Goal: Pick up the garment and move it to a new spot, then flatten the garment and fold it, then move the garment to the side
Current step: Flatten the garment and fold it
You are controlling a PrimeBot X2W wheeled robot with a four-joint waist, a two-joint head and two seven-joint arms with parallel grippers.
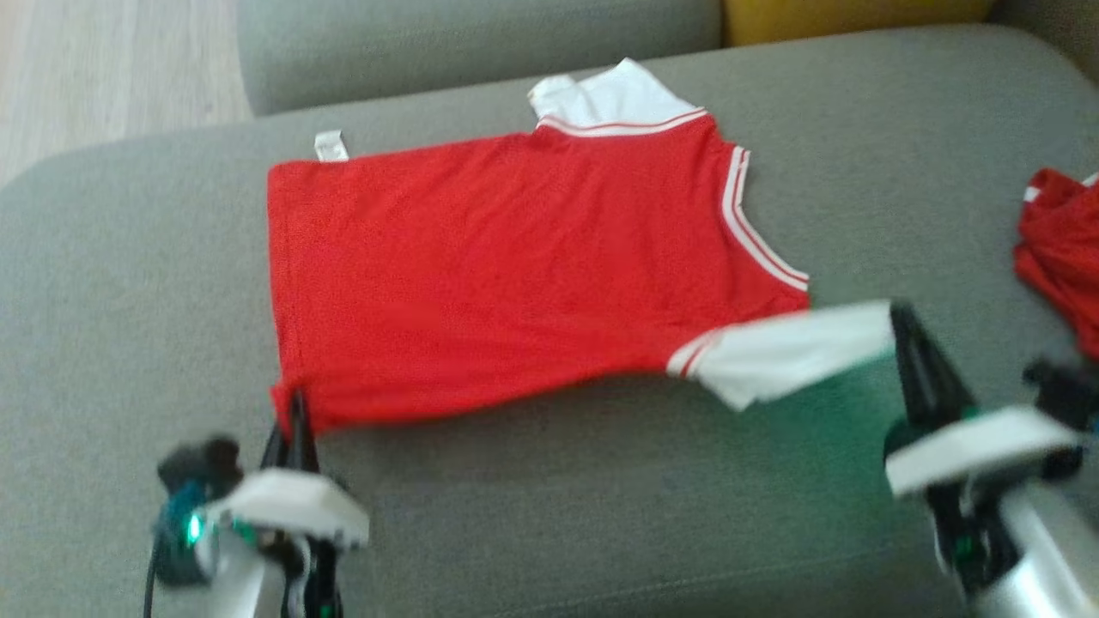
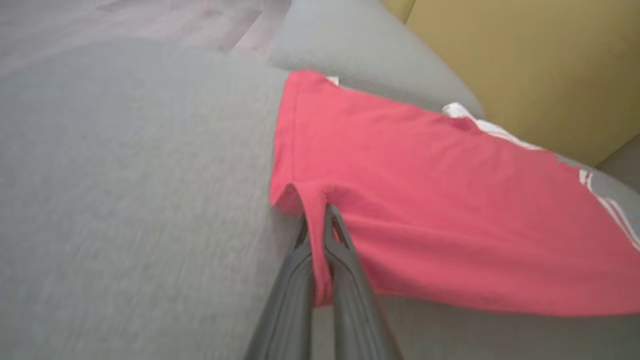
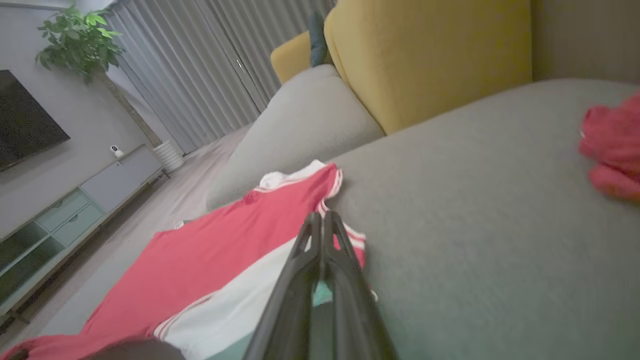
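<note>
The garment [image 1: 515, 257] is a red shirt with white sleeves, spread nearly flat on the grey sofa seat [image 1: 601, 498]. My left gripper [image 1: 296, 410] stands at its near left hem corner, shut on a pinch of red fabric; in the left wrist view that fabric runs between the closed fingers of the gripper [image 2: 316, 222]. My right gripper [image 1: 900, 316] is shut on the end of the near white sleeve [image 1: 790, 352], which is pulled out taut toward it. In the right wrist view the garment [image 3: 210, 250] lies behind the closed gripper [image 3: 320, 220].
A second crumpled red cloth [image 1: 1060, 249] lies at the seat's right edge. A grey back cushion [image 1: 472, 43] and a yellow cushion [image 1: 841, 17] bound the far side. Wooden floor [image 1: 103, 69] lies beyond the left end. A low cabinet [image 3: 75, 210] stands across the room.
</note>
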